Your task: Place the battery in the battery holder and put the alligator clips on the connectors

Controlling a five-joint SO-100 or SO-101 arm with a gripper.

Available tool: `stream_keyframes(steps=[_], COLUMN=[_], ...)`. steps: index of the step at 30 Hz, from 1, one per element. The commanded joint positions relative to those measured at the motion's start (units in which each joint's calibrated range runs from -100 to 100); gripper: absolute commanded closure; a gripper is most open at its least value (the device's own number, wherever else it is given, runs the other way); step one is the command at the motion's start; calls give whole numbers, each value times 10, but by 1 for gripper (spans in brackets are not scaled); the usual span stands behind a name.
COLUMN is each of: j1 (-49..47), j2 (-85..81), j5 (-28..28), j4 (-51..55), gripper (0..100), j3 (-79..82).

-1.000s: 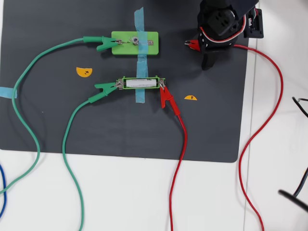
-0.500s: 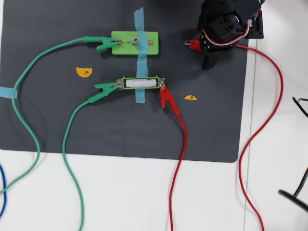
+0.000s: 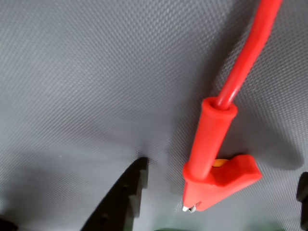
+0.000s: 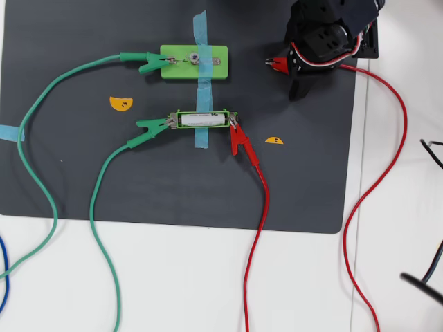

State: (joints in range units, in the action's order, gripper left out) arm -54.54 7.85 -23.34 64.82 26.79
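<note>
**Loose red clip between spread fingers at the mat's upper right**

While the dark mat [image 4: 173, 187] spans most of the overhead view, the gripper [image 4: 287, 66] hangs near its upper right edge. The battery holder [image 4: 203, 120], taped mid-mat, contains the white battery [image 4: 203, 120]. Only the wrist view shows the fingers [image 3: 122, 197] spread wide, the loose red clip [image 3: 211, 166] between them, ungripped.
</note>
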Motion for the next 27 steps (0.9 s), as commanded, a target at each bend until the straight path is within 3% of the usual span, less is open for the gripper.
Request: stream_keyframes(steps=[1,16,27], j1=[8,8,2], j2=[-4,-13,-5], j5=[-16,-24,-69], j4=[42,47,45], gripper=[70,70,70], j3=[-30,-34,-29])
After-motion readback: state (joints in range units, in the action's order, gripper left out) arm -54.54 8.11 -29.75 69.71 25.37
